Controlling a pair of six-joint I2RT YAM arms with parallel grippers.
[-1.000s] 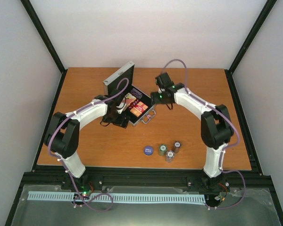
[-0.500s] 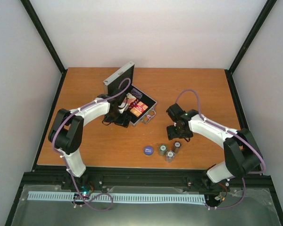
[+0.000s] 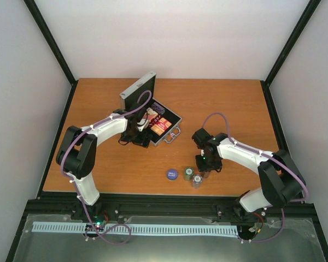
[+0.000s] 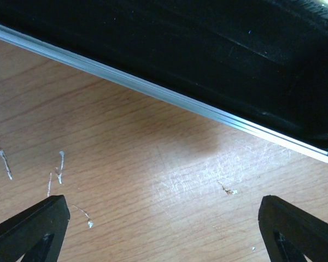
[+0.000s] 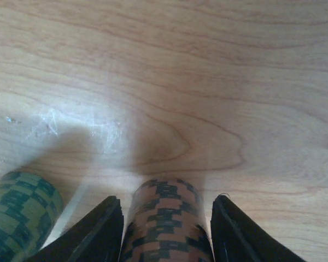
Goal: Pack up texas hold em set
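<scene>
Brown chip stack point(image 5: 167, 229) stands upright on the table point(image 5: 208, 82), clamped between the fingers of the right gripper point(image 5: 167, 203), which grips its sides squarely, I judge so the chips lift as one column; green chip stack point(image 5: 22, 213) stands just beside it, with a third stack point(image 3: 197, 180) and the blue disc point(image 3: 172, 174) near; left gripper point(image 4: 164, 229) hangs wide apart beside the silver case point(image 4: 169, 101), idle, not touching it; the case lies open, red-orange card decks point(image 3: 160, 125) inside.
</scene>
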